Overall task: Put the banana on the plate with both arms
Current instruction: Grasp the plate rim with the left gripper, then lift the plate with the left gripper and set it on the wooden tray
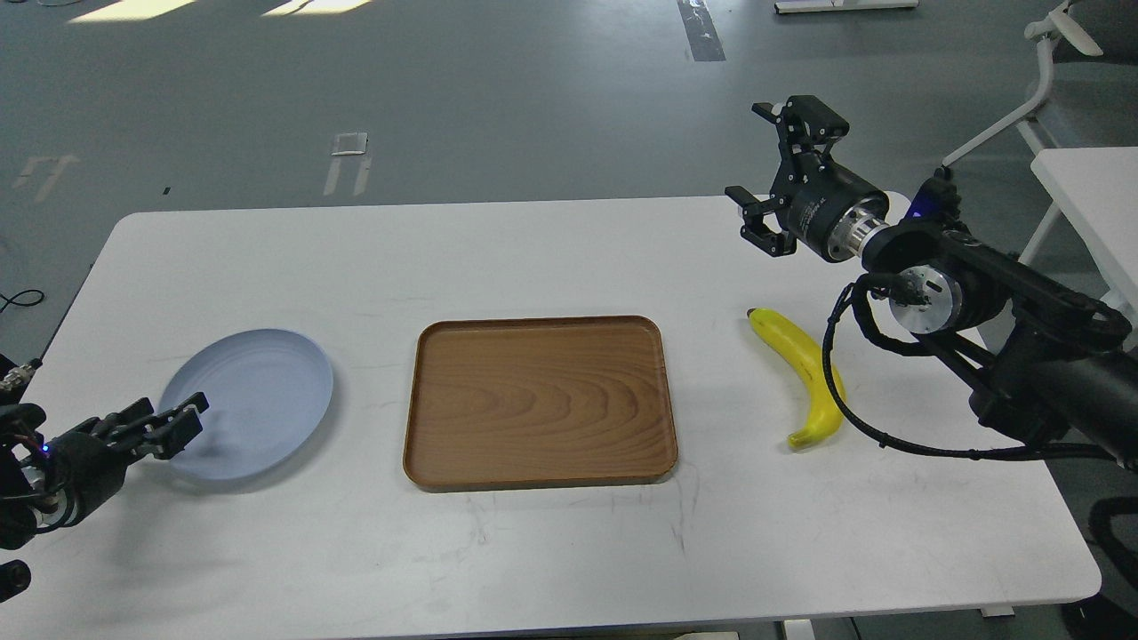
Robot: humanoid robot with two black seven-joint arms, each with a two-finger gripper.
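Observation:
The yellow banana (805,375) lies on the white table (551,258), to the right of the wooden tray. The pale blue plate (258,396) sits flat at the left of the table. My left gripper (169,425) is low at the plate's near-left rim. Its fingers overlap the rim and are too dark to tell apart. My right gripper (766,169) is open and empty. It is held in the air above the table's far right, behind and above the banana's dark tip. A black cable from the right arm loops over the banana's right side.
A rectangular brown wooden tray (538,400) lies in the middle of the table between plate and banana. A white chair (1031,107) and a second white table (1089,196) stand at the far right. The grey floor lies beyond the table.

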